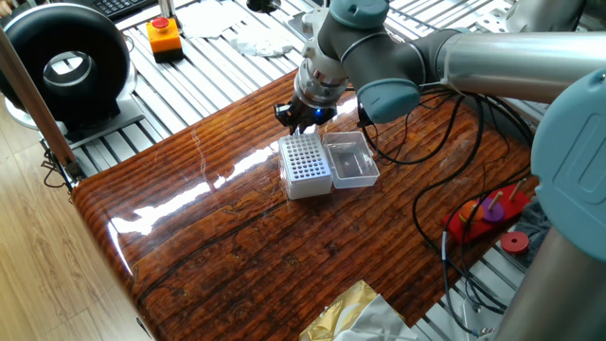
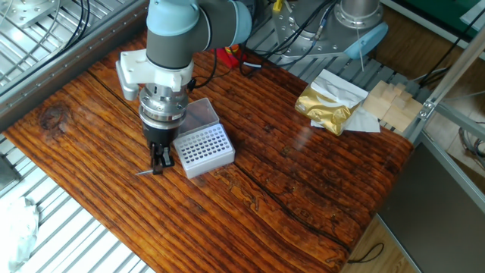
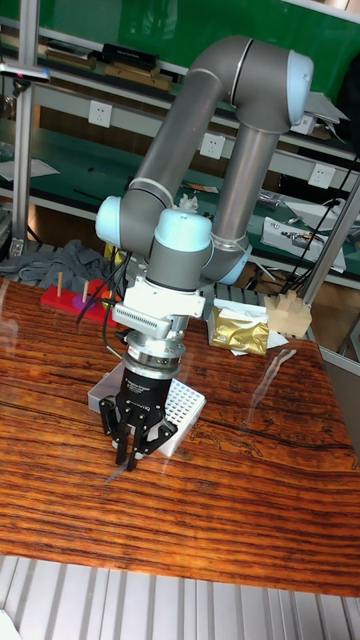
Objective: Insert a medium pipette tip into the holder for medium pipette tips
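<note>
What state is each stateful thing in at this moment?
gripper: pointing down beside the holder, fingers close together around the tip
medium pipette tip: tilted, low end at the table, not in the holder
holder for medium pipette tips: upright, holes exposed
clear lid: open

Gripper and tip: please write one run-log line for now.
gripper: shut on medium pipette tip | tip end near table | holder: beside gripper, lid open | insertion: not done

1. A robotics lab or workshop: the grey-and-blue robot arm [image 3: 215, 120] is bolted at a wooden table [image 2: 303, 182] on an aluminium-slat bench [image 1: 204, 80].
2. Metal shelving [image 3: 60, 60], wall sockets [image 3: 98, 113], an emergency-stop button [image 1: 164, 33] and loose cables [image 1: 473, 142] surround it.
</note>
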You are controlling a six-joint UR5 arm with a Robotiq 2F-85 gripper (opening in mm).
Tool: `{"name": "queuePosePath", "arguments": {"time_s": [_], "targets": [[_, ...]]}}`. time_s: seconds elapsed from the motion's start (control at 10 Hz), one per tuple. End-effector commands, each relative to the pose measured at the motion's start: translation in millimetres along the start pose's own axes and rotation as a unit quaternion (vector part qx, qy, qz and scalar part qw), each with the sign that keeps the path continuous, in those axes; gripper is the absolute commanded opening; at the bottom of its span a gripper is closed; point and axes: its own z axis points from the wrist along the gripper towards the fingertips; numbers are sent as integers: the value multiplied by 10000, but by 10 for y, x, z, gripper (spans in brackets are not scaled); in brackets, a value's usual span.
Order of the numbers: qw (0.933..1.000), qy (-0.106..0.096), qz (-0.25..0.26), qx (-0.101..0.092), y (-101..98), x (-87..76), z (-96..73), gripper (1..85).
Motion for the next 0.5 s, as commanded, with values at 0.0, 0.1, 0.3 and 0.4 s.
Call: {"name": "queuePosePath", "arguments": {"time_s": [0.0,0.1,0.3,0.4], "targets": [[9999,-3,58,-100,3,-3,3,250],[9999,-6,68,-110,2,-7,4,243],[9999,4,94,-112,4,-5,4,210],[9999,14,99,-98,-1,-2,4,200]]}}
